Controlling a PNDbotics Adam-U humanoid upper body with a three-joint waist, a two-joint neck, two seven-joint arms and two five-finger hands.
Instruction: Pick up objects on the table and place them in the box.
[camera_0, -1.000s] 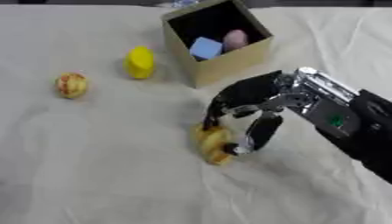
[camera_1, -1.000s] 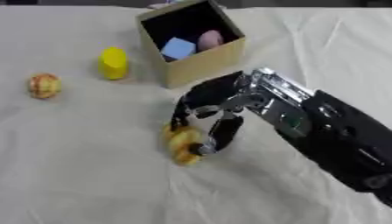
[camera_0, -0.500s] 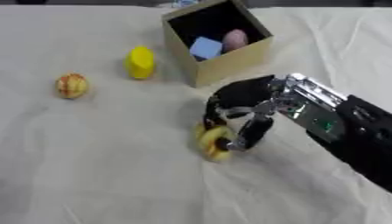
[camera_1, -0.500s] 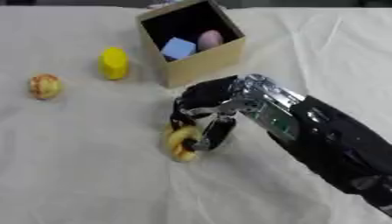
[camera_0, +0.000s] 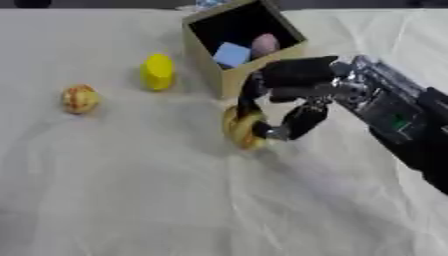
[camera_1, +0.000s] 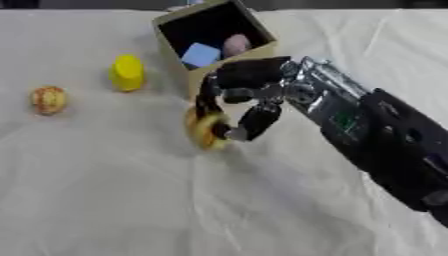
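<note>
The right hand has its fingers and thumb curled round a yellow-brown piece, which sits just in front of the box and a little to its near side. The box opening lies up and away from the hand, so the carry goes that way. The piece's long axis stands roughly upright in the grip; the left hand is out of view.

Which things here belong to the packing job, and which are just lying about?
Job:
box
yellow object, held by right robot hand
yellow block
round fruit
blue cube and pink egg, already boxed

Lying about:
white cloth
</note>
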